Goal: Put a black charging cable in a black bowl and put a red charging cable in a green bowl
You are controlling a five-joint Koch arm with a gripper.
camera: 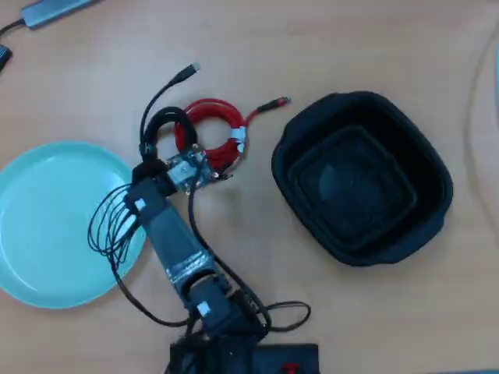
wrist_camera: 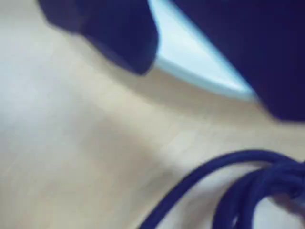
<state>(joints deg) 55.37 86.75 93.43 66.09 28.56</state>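
Observation:
In the overhead view the black charging cable [camera: 165,123] lies coiled on the wooden table, its plug [camera: 188,72] pointing up and away. The red charging cable [camera: 215,129] lies coiled against its right side, touching it. The green bowl [camera: 47,226] is at the left and the black bowl [camera: 360,176] at the right; both hold nothing. My gripper [camera: 156,148] hovers over the black coil's near edge. The blurred wrist view shows two dark jaws apart [wrist_camera: 205,95], a pale bowl rim [wrist_camera: 190,57] between them, and the black cable [wrist_camera: 228,176] on the table at lower right, ungripped.
The arm's own loose black wires [camera: 115,222] hang over the green bowl's right rim. The arm base [camera: 234,351] is at the bottom middle. A grey adapter [camera: 54,9] lies at the top left corner. Bare wood lies between the cables and the black bowl.

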